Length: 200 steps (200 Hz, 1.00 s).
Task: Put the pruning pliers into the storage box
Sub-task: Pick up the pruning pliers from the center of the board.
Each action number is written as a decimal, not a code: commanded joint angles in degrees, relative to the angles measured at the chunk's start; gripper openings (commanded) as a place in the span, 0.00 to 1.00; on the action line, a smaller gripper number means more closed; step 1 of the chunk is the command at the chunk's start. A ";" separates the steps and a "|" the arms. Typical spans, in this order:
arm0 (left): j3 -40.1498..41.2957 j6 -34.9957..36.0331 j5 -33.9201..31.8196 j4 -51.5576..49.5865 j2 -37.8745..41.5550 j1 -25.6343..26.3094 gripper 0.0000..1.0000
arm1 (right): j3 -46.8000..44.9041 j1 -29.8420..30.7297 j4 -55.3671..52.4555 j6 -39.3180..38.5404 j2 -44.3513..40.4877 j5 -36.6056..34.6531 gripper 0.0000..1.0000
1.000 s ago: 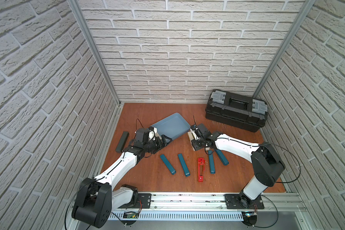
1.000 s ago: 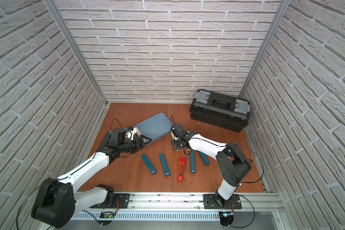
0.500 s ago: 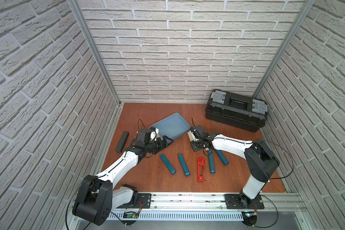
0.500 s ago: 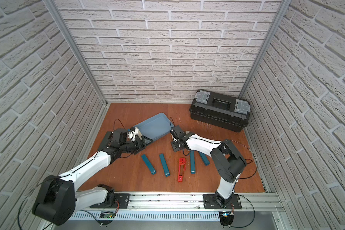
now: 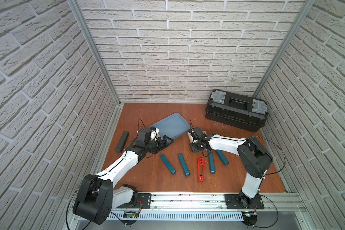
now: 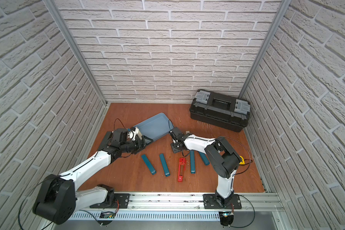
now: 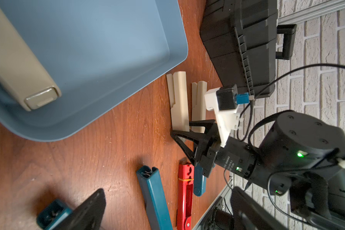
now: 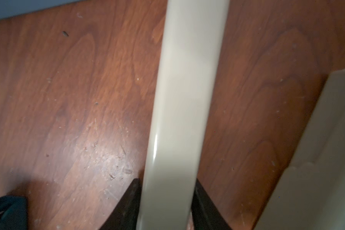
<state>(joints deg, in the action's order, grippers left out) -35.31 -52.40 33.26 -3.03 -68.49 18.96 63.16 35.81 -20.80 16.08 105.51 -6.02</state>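
The light blue storage box (image 5: pixel 173 125) lies mid-table, and one beige pruning pliers piece (image 7: pixel 22 71) rests inside it in the left wrist view. My left gripper (image 5: pixel 166 141) is open and empty at the box's near corner. My right gripper (image 5: pixel 194 140) is shut on a beige piece (image 8: pixel 183 89) that lies on the table just right of the box. Its fingers (image 8: pixel 131 197) press both sides of that piece. A second beige piece (image 7: pixel 199 103) lies beside it. Several teal pieces (image 5: pixel 167 164) and a red slotted one (image 5: pixel 200 169) lie nearer the front.
A big black toolbox (image 5: pixel 236 113) stands at the back right. A dark grey bar (image 5: pixel 122 141) lies by the left wall. A yellow tape measure (image 6: pixel 241 160) sits behind the right arm. Brick walls close in three sides.
My right gripper's jaws have narrowed onto the beige piece, and the right arm's elbow has swung left. The left arm and its open gripper have hardly moved.
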 commanded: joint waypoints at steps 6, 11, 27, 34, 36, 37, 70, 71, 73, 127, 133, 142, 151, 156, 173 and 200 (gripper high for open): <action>-1.86 1.23 -0.23 0.50 -0.83 0.29 0.98 | 1.71 -0.32 0.76 0.69 0.39 0.66 0.27; -1.93 1.18 -0.07 0.63 -0.86 0.29 0.98 | 1.79 -0.31 0.66 0.71 0.33 0.79 0.24; -1.88 1.17 -0.12 0.99 -0.83 0.30 0.98 | 2.01 -0.31 0.41 0.62 0.00 1.05 0.18; -1.63 1.23 -0.27 1.38 -0.77 0.44 0.98 | 2.22 -0.30 0.03 0.54 -0.13 1.03 0.17; -1.46 1.14 -0.33 1.50 -0.77 0.41 0.98 | 2.30 -0.30 -0.17 0.54 -0.20 1.02 0.17; -1.44 1.10 -0.36 1.60 -0.77 0.44 0.98 | 2.35 -0.30 -0.23 0.54 -0.21 1.01 0.17; -0.89 0.64 0.49 3.40 -1.87 0.39 0.98 | 1.95 -0.30 -1.78 0.53 -3.16 0.03 0.11; -0.90 0.64 0.53 3.39 -1.89 0.38 0.98 | 1.91 -0.30 -1.79 0.58 -3.27 0.00 0.11; -0.90 0.68 0.57 3.38 -1.95 0.42 0.98 | 1.78 -0.30 -1.79 0.61 -3.51 -0.01 0.11; -0.77 0.71 0.25 3.34 -0.84 0.57 0.98 | 1.41 -0.28 -3.31 0.45 -8.20 -0.50 0.04; -0.66 0.74 0.07 3.29 -0.54 0.55 0.98 | 1.73 -0.30 -3.52 0.25 -8.46 -0.57 0.03; -0.40 0.69 -0.12 3.39 -0.31 0.58 0.98 | 2.20 -0.30 -4.01 0.09 -8.69 -0.48 0.03; -0.27 0.68 -0.12 3.41 -0.31 0.60 0.98 | 2.57 -0.30 -4.33 -0.16 -8.95 -0.31 0.03; -0.28 0.68 -0.12 3.38 -0.26 0.58 0.98 | 2.67 -0.31 -4.28 -0.29 -9.13 -0.16 0.03; -0.45 0.91 -0.03 2.99 -0.15 0.62 0.98 | 2.51 -0.24 -2.83 -0.63 -10.33 1.53 0.03; -1.29 1.92 -1.02 1.06 1.10 0.47 0.98 | 3.37 -0.31 -1.09 -1.84 -11.22 4.11 0.03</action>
<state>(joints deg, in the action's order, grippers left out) -35.68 -52.23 33.34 -1.78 -69.49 19.27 64.49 35.73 -24.64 15.64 97.62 -4.14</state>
